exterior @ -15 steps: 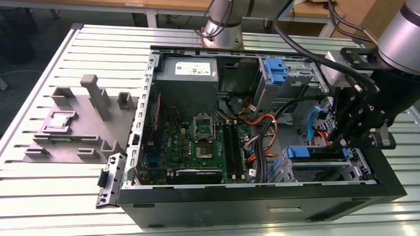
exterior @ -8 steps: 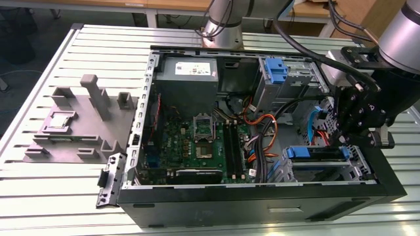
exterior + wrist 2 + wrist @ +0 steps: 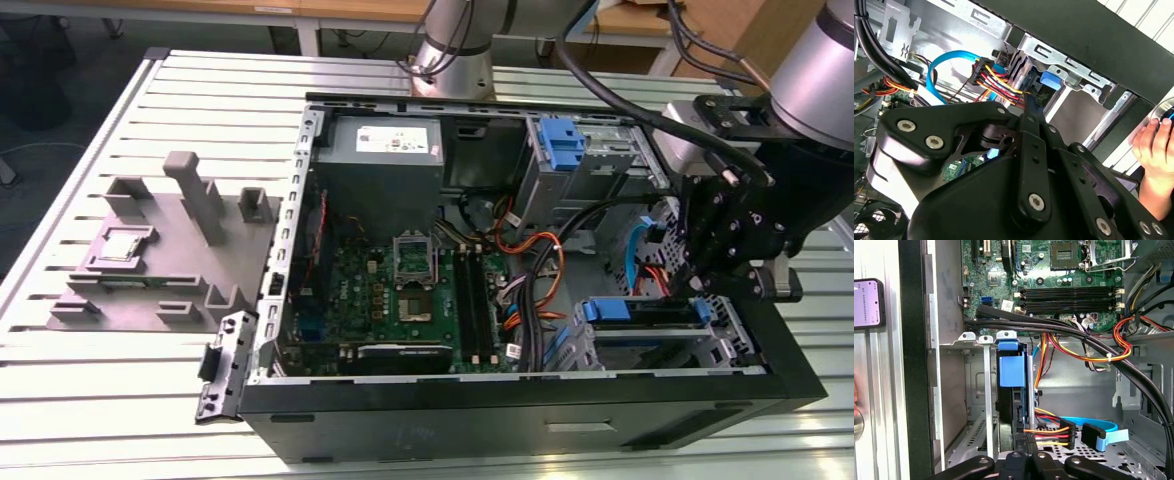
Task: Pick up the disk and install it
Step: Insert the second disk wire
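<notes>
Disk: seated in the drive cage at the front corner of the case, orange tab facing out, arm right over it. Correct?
Not quite: the tab on the disk is blue, not orange, as the first wrist view shows. The rest holds: the disk sits in the drive cage at the corner of the case, with the arm right over it in the exterior view.

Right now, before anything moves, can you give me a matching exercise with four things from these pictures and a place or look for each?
Things:
1. disk
2. power supply box
3. grey fixture block
4. motherboard

Places or looks:
A. on the slatted table, outside the case, at the exterior view's left
B. edge-on in the drive cage, blue rail showing
C. green, flat on the floor of the case
D. silver-grey with a white label, inside the case

Pairs: 1-B, 2-D, 3-A, 4-C
</notes>
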`<state>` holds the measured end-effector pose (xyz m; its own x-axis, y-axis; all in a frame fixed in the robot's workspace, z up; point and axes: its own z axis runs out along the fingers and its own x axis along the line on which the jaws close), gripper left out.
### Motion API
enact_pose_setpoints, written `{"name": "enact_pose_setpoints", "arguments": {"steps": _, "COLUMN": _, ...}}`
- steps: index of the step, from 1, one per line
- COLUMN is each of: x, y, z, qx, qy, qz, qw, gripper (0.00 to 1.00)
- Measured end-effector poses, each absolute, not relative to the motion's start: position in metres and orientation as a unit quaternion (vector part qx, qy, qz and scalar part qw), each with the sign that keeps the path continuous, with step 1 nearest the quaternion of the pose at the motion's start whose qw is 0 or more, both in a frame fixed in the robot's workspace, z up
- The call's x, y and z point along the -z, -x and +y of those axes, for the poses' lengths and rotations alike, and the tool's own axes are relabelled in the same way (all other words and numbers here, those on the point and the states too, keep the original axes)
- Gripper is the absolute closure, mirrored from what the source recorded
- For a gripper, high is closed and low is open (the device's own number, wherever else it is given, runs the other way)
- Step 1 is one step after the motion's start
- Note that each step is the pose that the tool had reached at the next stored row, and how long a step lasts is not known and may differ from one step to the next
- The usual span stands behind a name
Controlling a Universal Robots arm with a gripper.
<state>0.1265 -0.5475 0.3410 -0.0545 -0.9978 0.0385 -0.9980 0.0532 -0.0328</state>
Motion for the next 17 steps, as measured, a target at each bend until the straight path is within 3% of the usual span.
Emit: {"name": "enact_pose_setpoints", "arguments": {"steps": 17, "x": -0.341, "y": -0.112, "z": -0.548, "qx": -0.025, "qy": -0.688, "qz": -0.726, "qw": 0.003, "gripper": 0.9}}
